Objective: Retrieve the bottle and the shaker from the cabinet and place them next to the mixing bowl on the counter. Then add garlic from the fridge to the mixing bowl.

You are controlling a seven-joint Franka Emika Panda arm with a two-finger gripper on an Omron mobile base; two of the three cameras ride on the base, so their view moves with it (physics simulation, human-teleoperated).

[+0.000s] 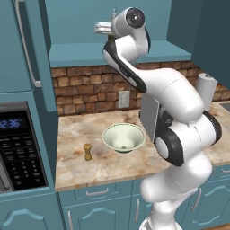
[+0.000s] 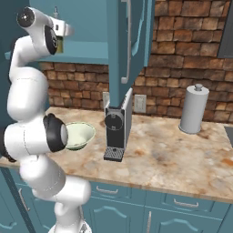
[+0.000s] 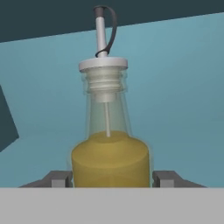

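A clear glass bottle [image 3: 109, 153] of yellow oil, with a white collar and a thin pour spout, stands upright inside the open upper cabinet. My gripper [image 3: 111, 179] is raised into that cabinet, its two fingers [image 3: 57, 178] pressed against the bottle's sides, shut on it. From the base, the gripper [image 1: 102, 29] sits at shelf height with the bottle spout [image 1: 114, 10] poking up behind the wrist. A small brown shaker [image 1: 87, 152] stands on the counter left of the pale green mixing bowl [image 1: 123, 137]. The bottle's base is hidden.
An open teal cabinet door [image 2: 129, 41] hangs beside the arm. A dark coffee machine [image 2: 116, 132] stands right of the bowl [image 2: 79, 135], and a paper towel roll [image 2: 193, 109] farther right. A microwave [image 1: 18, 148] sits in the tall unit to the left.
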